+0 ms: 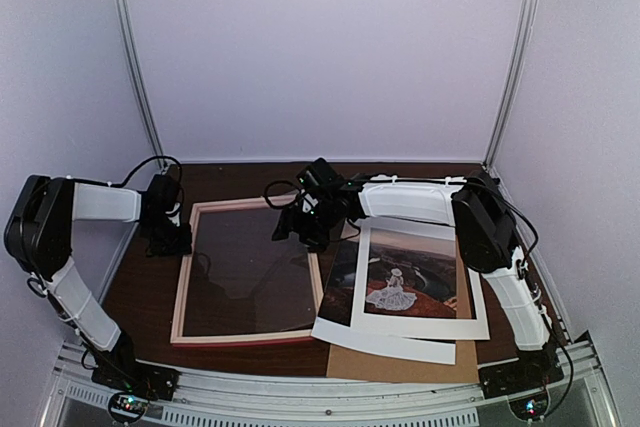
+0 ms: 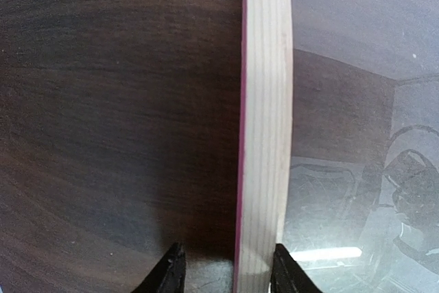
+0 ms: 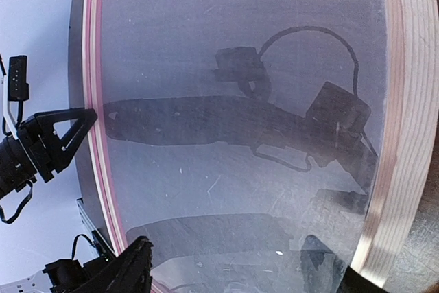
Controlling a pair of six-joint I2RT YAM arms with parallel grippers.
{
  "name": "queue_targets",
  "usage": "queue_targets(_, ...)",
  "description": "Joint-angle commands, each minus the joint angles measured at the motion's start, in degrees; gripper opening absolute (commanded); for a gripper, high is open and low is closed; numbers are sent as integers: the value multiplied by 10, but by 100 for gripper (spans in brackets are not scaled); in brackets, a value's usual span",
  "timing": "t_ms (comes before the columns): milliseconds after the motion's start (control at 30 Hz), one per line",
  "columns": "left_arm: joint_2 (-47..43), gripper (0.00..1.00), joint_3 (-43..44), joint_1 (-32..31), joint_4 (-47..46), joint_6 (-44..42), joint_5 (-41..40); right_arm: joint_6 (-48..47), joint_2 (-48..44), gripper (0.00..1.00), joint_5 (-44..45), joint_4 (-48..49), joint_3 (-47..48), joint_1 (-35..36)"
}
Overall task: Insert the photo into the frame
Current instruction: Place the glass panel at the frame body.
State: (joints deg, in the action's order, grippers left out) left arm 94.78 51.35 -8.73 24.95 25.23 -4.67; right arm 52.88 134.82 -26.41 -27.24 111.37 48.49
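Your left gripper point(image 2: 230, 271) has its fingers apart, astride the left rail of the large rectangular frame point(image 2: 264, 135) of thin pink moulding and pale wood. A gap shows between the outer finger and the wood. Your right gripper point(image 3: 247, 276) hangs wide open above the glass, holding nothing. The rectangular paper photo point(image 1: 412, 282) of a white-dressed figure lies outside the frame, just to its right. An uneven squeeze could skid the frame across the dark wooden table point(image 2: 103, 135) into the photo.

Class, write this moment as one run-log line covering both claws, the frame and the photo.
left claw: open, astride frame rail | right claw: open over frame | photo: beside frame, not inserted
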Motion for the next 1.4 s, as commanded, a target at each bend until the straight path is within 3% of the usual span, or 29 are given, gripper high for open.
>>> queue_targets(0,13,43,14,4,30,-14,-41,-5,-6,74,18,-4,-12,-4)
queue_targets(567,33,43,43,16,55,-39,-79,-27,-17,74,28,-31,-27,-8)
queue_targets(1367,40,43,51,39,44,-48,-50,-99,-65,74,100,-86,-43,-11)
